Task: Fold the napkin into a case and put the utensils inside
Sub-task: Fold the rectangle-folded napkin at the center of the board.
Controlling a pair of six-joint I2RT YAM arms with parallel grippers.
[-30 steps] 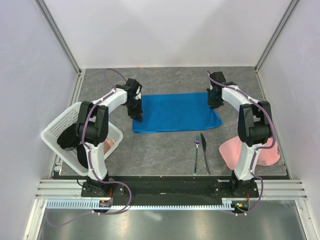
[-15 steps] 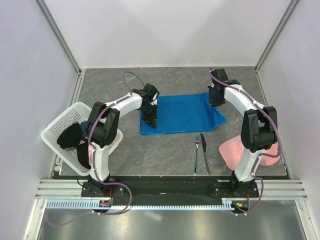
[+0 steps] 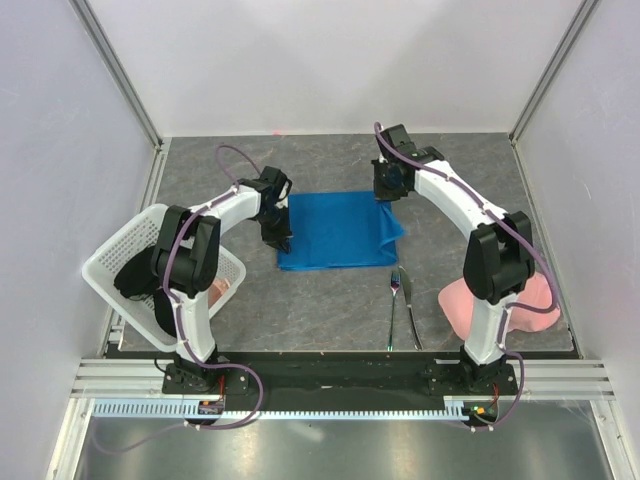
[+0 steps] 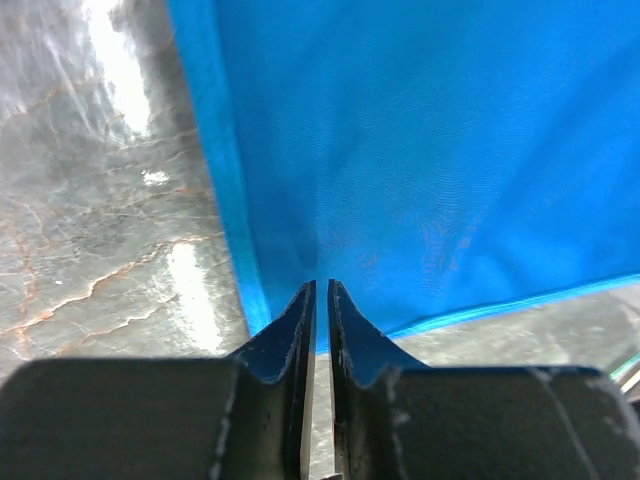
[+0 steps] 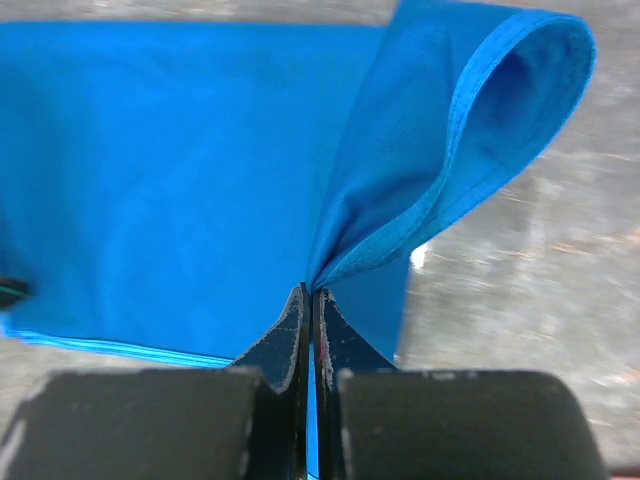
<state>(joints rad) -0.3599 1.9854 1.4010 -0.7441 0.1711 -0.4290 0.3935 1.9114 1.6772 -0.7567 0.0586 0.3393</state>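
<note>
The right fingers (image 5: 285,345), pinched shut on the right edge of the napkin (image 3: 335,232), have carried it up and over toward the left, so the blue cloth on the surface (image 3: 300,300) looks shorter and the fold has begun, while the left fingers (image 4: 283,338) press down on its left corner.

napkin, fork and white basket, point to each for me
napkin (image 3: 335,232), top view, middle of the flat blue layer
fork (image 3: 392,315), top view, midway along its handle
white basket (image 3: 118,243), top view, its far lattice wall
</note>
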